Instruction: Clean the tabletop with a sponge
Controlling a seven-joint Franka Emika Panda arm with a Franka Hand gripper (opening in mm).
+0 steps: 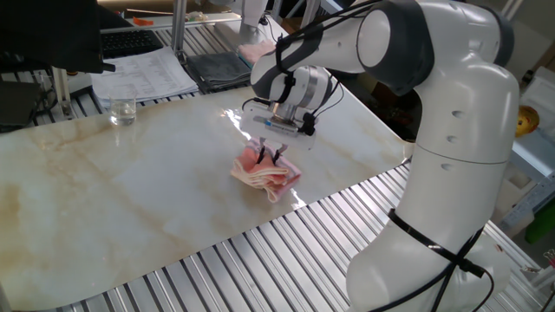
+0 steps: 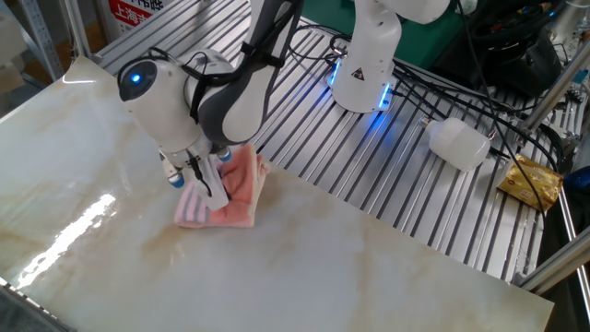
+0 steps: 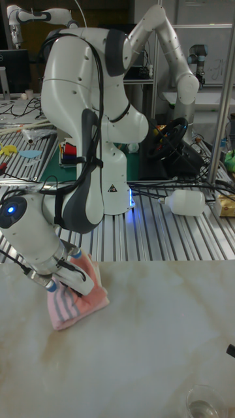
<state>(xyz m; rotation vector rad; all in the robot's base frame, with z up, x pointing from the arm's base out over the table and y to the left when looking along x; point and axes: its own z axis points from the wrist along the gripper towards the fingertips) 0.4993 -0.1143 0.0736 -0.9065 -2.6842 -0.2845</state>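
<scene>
The salmon-pink sponge (image 1: 269, 179) lies crumpled on the marble tabletop (image 1: 130, 191), close to its edge by the metal slats. In the other fixed view the sponge (image 2: 235, 198) shows a striped edge on its left side. My gripper (image 1: 270, 157) points down at a slant over it, fingers slightly apart, with the tips just at the top folds. From the other side, the gripper (image 2: 198, 184) straddles the striped part. The tall view shows the gripper (image 3: 65, 281) over the sponge (image 3: 81, 300), which rests flat on the tabletop (image 3: 150, 339).
A glass (image 1: 122, 110) stands at the slab's far left edge, beside papers (image 1: 143, 74) and a dark grey cloth (image 1: 217, 68). Ribbed metal slats (image 1: 286, 251) border the slab. A white bottle (image 2: 458, 143) and a yellow packet (image 2: 533, 180) lie on the slats near the arm's base (image 2: 369, 55).
</scene>
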